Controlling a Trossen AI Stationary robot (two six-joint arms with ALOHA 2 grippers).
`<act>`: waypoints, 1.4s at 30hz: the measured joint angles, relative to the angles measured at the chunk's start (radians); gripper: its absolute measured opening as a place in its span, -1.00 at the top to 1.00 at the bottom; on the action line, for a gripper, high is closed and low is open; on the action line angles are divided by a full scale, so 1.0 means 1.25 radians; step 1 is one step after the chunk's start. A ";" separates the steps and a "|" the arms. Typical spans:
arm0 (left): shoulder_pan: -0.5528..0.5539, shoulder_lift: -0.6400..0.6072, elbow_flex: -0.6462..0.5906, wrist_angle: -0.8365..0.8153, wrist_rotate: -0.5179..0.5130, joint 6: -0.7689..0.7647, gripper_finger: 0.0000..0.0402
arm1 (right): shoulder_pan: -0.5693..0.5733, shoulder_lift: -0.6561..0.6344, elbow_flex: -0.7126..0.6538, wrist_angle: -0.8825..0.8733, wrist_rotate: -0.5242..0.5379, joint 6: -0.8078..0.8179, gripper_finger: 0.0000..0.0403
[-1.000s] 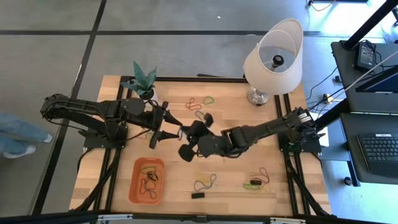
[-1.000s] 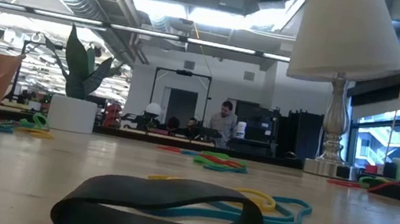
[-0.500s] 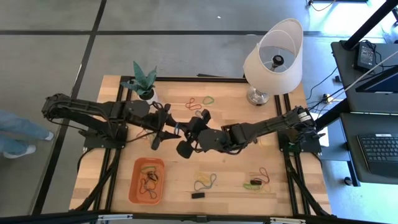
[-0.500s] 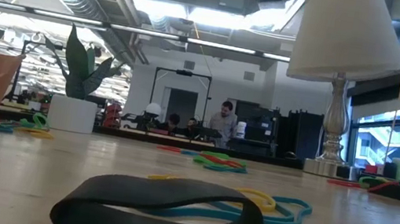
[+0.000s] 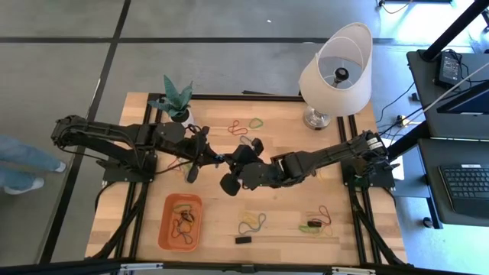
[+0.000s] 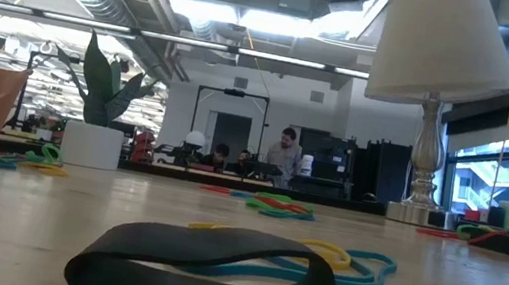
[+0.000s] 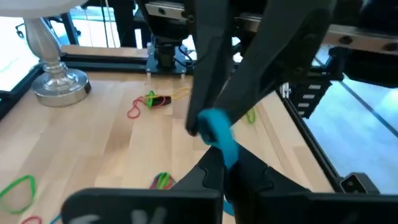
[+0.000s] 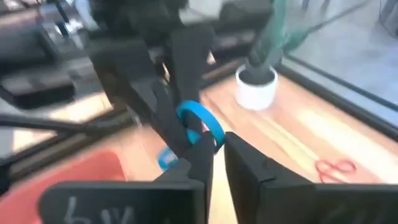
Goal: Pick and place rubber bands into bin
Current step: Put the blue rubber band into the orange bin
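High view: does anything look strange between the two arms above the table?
Yes. A blue rubber band is held in the air between both grippers, not carried toward the orange bin. The left gripper has its fingers shut on it; the right gripper touches it too, its fingers slightly parted.

Even, bright light falls on the wooden table (image 5: 290, 221) from above, leaving only faint shadows, and ceiling strips (image 6: 253, 16) glare white in the far room. The near black band (image 6: 205, 272) is soft, and the right wrist view is heavily blurred, perhaps by motion.
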 joint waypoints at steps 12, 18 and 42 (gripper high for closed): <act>-0.111 0.017 0.073 -0.361 -0.195 -0.075 0.99 | 0.023 -0.108 -0.001 -0.429 -0.031 0.165 0.27; -0.233 0.073 0.163 -0.524 -0.257 -0.256 0.99 | 0.080 -0.151 -0.098 -0.605 -0.034 0.287 0.27; -0.503 0.448 0.294 -0.652 -0.102 -0.663 0.98 | 0.211 -0.653 -1.046 0.386 -0.427 0.410 0.62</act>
